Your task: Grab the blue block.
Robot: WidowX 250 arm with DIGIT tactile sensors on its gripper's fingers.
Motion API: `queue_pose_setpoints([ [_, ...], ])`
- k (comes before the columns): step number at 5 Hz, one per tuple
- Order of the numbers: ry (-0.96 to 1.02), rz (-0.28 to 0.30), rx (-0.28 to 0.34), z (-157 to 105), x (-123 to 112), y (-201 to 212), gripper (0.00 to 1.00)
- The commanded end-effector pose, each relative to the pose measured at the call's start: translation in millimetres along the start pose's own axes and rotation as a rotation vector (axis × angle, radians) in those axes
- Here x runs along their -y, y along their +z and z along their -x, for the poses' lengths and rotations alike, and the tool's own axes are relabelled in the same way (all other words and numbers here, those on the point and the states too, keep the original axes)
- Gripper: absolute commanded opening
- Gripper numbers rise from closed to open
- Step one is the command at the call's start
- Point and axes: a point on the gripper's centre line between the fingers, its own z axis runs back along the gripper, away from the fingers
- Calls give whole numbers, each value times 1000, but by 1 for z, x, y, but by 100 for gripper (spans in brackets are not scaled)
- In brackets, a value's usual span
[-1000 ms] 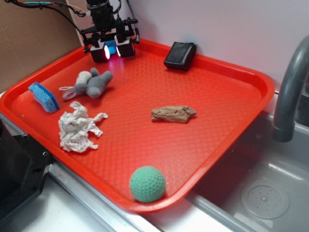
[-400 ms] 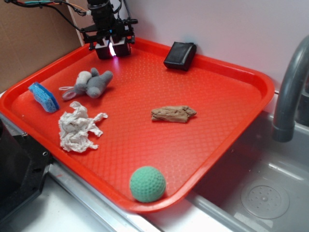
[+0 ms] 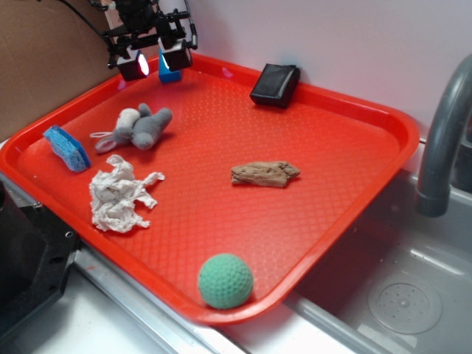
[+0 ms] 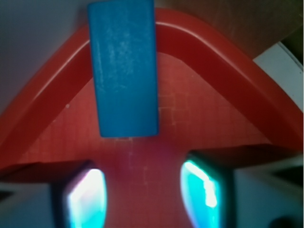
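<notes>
The blue block [image 3: 168, 74] is a small bright-blue cuboid lying on the red tray [image 3: 346, 192] in its far left corner, close to the rim. In the wrist view the blue block [image 4: 123, 66] fills the upper middle, ahead of the fingertips, with bare tray between them. My gripper [image 3: 153, 60] hovers just above and to the left of the block, open, with nothing between its fingers. The gripper [image 4: 145, 194] shows two glowing pads [image 4: 85, 199] at the bottom of the wrist view.
On the tray lie a grey plush mouse [image 3: 140, 127], a lighter blue sponge [image 3: 66, 147], crumpled white paper [image 3: 118, 193], a brown scrap [image 3: 264, 174], a green ball [image 3: 225, 280] and a black object [image 3: 275, 85]. A sink with a grey faucet [image 3: 442, 140] is at the right.
The gripper was down around the block and narrowed on it. It has since risen, shifted left and opened, and the block stays on the tray.
</notes>
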Motion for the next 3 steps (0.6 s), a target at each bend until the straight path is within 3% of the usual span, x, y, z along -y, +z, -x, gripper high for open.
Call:
queue_pose_setpoints([
  [1,8,45,119,-22,5,17,100],
  [3,19,91,127,-30,9,18,100],
])
